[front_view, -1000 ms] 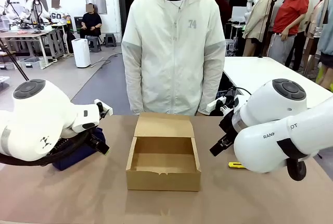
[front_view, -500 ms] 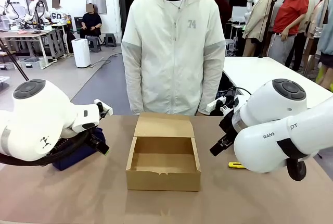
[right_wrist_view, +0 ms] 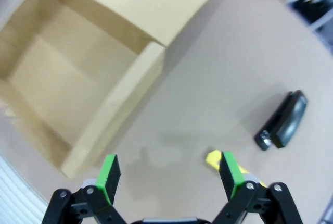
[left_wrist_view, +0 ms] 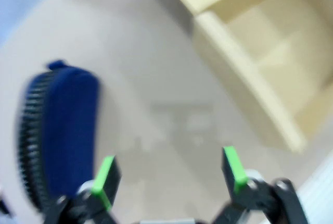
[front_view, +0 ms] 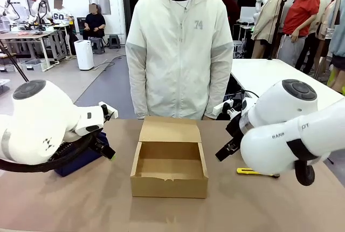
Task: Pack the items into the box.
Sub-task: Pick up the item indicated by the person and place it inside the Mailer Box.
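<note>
The brown cardboard box (front_view: 169, 168) stands open mid-table, its flap lid folded back toward the person; the inside looks bare. In the front view the navy pouch (front_view: 81, 159) lies left of the box, partly under my left arm. My left gripper (front_view: 104, 149) hovers over the pouch's right end, open. In the left wrist view the pouch (left_wrist_view: 62, 127) sits by the left finger (left_wrist_view: 105, 176), the box (left_wrist_view: 260, 52) at upper right. My right gripper (right_wrist_view: 169, 174) is open above bare table. The yellow utility knife (right_wrist_view: 213, 157) peeks by its right finger, the black stapler (right_wrist_view: 283, 120) beyond, the box (right_wrist_view: 78, 73) to the left. The knife (front_view: 253, 172) also lies under my right arm.
A person in a white jacket (front_view: 180, 48) stands at the far edge behind the box, hands out of sight. Bare brown table (front_view: 108, 205) stretches in front of the box. Another white table (front_view: 269, 75) stands behind at right.
My right arm has shifted slightly, uncovering more of the yellow knife in the front view. The left arm has barely moved. Both grippers stay open.
</note>
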